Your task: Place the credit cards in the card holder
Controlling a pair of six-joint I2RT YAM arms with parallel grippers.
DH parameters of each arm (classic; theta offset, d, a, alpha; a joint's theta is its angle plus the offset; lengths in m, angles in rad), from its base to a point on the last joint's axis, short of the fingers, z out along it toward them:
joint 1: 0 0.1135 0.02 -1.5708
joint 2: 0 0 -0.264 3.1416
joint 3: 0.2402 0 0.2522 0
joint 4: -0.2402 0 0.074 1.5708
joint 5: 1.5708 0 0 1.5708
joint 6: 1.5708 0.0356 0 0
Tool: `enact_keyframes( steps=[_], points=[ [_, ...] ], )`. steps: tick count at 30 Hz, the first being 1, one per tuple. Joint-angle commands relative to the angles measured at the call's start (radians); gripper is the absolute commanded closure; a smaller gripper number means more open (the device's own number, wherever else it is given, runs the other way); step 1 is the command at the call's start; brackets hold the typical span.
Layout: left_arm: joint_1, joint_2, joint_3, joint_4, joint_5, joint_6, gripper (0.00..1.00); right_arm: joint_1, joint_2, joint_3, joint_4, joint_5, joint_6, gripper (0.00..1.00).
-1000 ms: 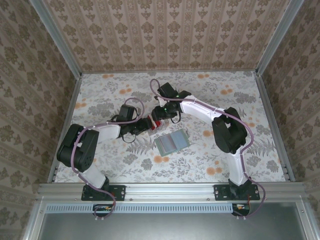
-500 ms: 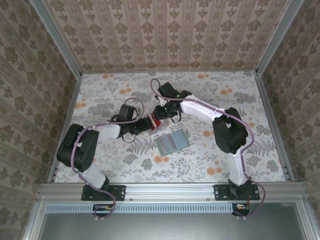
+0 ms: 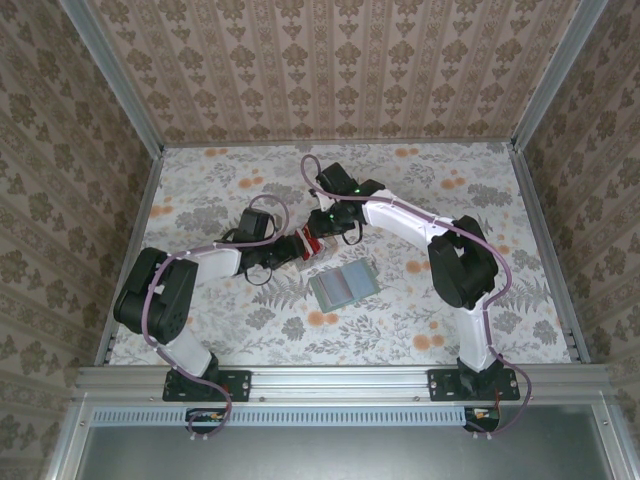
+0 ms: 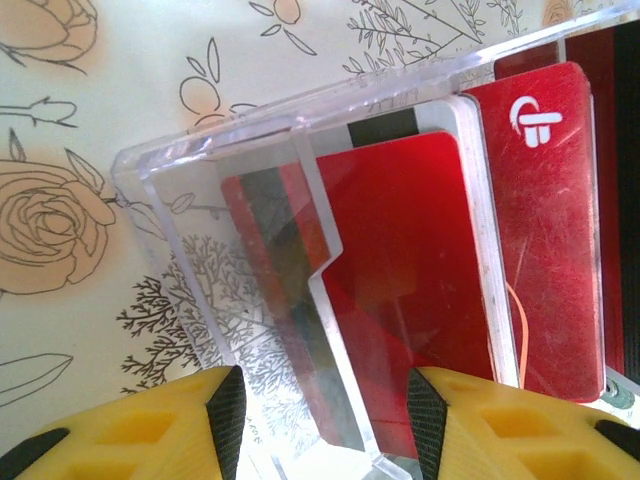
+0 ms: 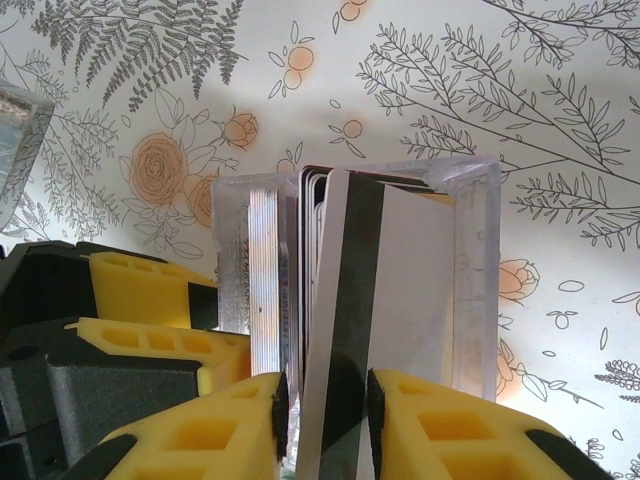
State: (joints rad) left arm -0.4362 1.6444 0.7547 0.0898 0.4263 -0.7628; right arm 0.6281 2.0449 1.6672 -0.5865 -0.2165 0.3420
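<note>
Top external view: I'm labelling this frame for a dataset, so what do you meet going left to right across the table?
In order: left arm's elbow → left tool → clear box of cards → card holder → right arm's elbow.

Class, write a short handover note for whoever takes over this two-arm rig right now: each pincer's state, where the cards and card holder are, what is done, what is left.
Left pincer: shut on the clear box, steadying it on the table.
Right pincer: shut on the striped card, which stands in that box.
Credit cards: stacked on edge in the box.
Card holder: lying open beside the box, nearer the arm bases.
Done: no card looks filed yet.
Left: lift the card out, sleeve it, repeat.
</note>
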Motion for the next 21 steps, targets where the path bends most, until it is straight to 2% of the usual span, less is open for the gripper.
enact_keyframes(
  steps=[1, 5, 11, 21],
  points=[
    [-0.014, 0.02, 0.034, -0.016, -0.001, 0.015, 0.49, -0.003, -0.034, 0.0, 0.001, -0.06, 0.0, 0.84],
    [-0.015, 0.023, 0.038, -0.022, -0.001, 0.017, 0.5, -0.012, -0.034, -0.004, 0.008, -0.089, 0.007, 0.86],
    [-0.013, 0.023, 0.037, -0.023, -0.005, 0.018, 0.49, -0.03, -0.044, -0.036, 0.044, -0.158, 0.031, 0.74],
    [-0.014, 0.02, 0.035, -0.027, -0.007, 0.018, 0.5, -0.045, -0.058, -0.072, 0.104, -0.209, 0.059, 0.74]
  ],
)
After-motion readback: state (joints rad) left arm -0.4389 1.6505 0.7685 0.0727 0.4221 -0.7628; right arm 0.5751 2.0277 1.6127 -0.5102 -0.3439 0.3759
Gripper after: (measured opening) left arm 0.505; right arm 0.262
